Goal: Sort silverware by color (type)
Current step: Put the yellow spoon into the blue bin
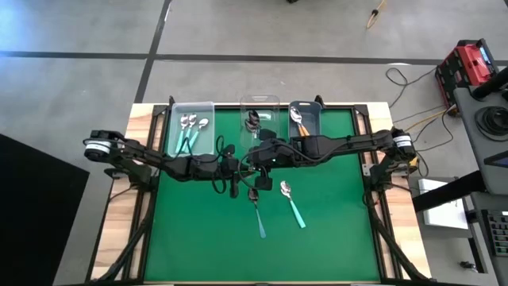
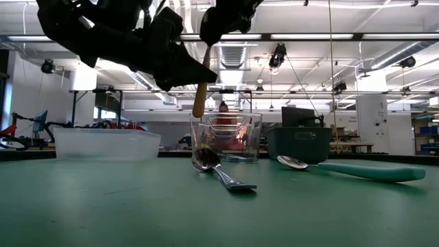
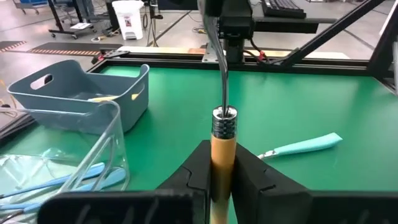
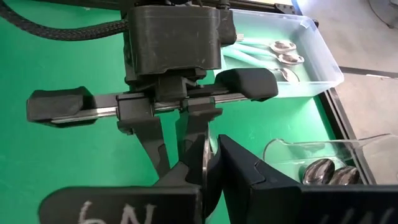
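Orange spoon (image 3: 222, 162) betw both claws.

The right end effector (image 4: 208, 171) pinches a thin spoon stem (image 4: 206, 155) opposite the left end effector (image 4: 180, 146), above the green worktop (image 4: 74, 155). A clear bin (image 4: 311, 59) holds mint-handled spoons (image 4: 273, 53).

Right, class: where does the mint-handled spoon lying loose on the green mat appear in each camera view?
High view: mint-handled spoon, right of centre on the mat.
Low view: the spoon, right side, lying flat.
Left wrist view: the spoon, beyond the orange-handled spoon.
Right wrist view: not in it.
Shared landmark: grey bin, absent from right wrist.
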You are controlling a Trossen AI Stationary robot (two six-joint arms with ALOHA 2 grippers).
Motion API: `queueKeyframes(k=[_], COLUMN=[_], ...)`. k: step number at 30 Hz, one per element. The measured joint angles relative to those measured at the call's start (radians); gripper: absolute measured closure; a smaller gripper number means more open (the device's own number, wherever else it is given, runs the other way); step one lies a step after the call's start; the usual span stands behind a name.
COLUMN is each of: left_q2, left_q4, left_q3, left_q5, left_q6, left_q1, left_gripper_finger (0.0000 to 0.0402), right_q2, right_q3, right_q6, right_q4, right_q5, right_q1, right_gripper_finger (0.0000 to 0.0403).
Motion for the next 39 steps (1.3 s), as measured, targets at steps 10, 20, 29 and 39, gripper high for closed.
queueKeyframes(k=[10, 20, 29, 39], left_q2=[-0.002, -0.006, -0.014, -0.014], left_q4=[0.118, 0.198, 0.298, 0.386], left_q3=[-0.027, -0.037, -0.037, -0.033], left_q5=[0.0, -0.009, -0.033, -0.136], left_q6=[0.003, 0.005, 0.028, 0.031], left_q1=[0.0, -0.001, -0.001, -0.001], left_gripper_finger=[0.0385, 0.0385, 0.0385, 0.0385], right_q2=[-0.008, -0.109, -0.153, -0.1], right_q3=[0.0, 0.001, -0.036, -0.077], right_q6=[0.03, 0.028, 0.034, 0.079], right_q4=[0.022, 0.028, 0.058, 0.159], right_q5=[0.008, 0.005, 0.013, 0.118], right_q1=[-0.002, 0.015, 0.045, 0.044], right_gripper_finger=[0.0275, 0.0243, 0.0246, 0.0255])
